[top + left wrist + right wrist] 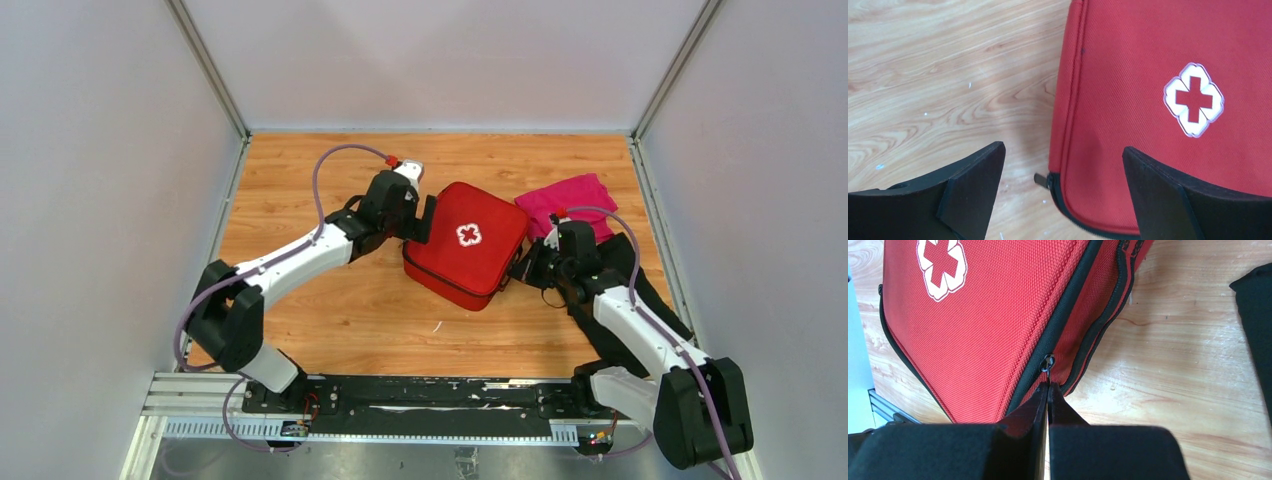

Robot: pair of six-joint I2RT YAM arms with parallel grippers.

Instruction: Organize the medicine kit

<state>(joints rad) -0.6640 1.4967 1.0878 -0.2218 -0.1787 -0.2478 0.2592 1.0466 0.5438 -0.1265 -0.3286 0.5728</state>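
The right hand (1048, 390) pinched the zip pull (1048, 364) at its tips, likely the best hold on the soft kit (466, 245); the left hand (1063, 151) gaped empty.

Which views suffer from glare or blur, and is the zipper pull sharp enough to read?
Right wrist: zipper pull sharp at the shut right gripper, soft glare on the table. Left wrist: medicine kit crisp, open left gripper dark, little detail. Top external: evenly lit.

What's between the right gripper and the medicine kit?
Only the zipper pull of the medicine kit: the right gripper is shut on it, with no bare gap. The right wrist view shows this.
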